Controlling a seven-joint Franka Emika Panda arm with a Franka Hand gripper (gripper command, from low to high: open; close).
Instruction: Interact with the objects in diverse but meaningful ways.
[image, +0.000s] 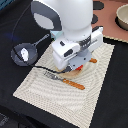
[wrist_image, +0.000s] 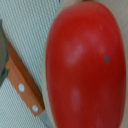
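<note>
- Exterior view: arm's white wrist hangs low over the woven placemat (image: 60, 92), hiding the gripper; jaw spread — cannot tell. Frying pan (image: 24, 53) at 9 o'clock off the mat, white piece (image: 22, 53) inside. Fork (image: 65, 80) at 6 o'clock.
- Wrist view: glossy red tomato (wrist_image: 82, 65) fills frame, one dark speck; riveted wooden knife handle (wrist_image: 22, 82) beside it. No lettering readable.

We see the tomato (wrist_image: 82, 60) as smooth, glossy plastic with soft highlights. The knife (wrist_image: 22, 85) has an orange wood-look handle with pale rivets and a grey metal blade. The mat (image: 65, 82) looks like woven cloth, matt and finely ribbed. The pan (image: 22, 52) is dark and matt. The arm (image: 62, 20) has a smooth white plastic shell.
</note>
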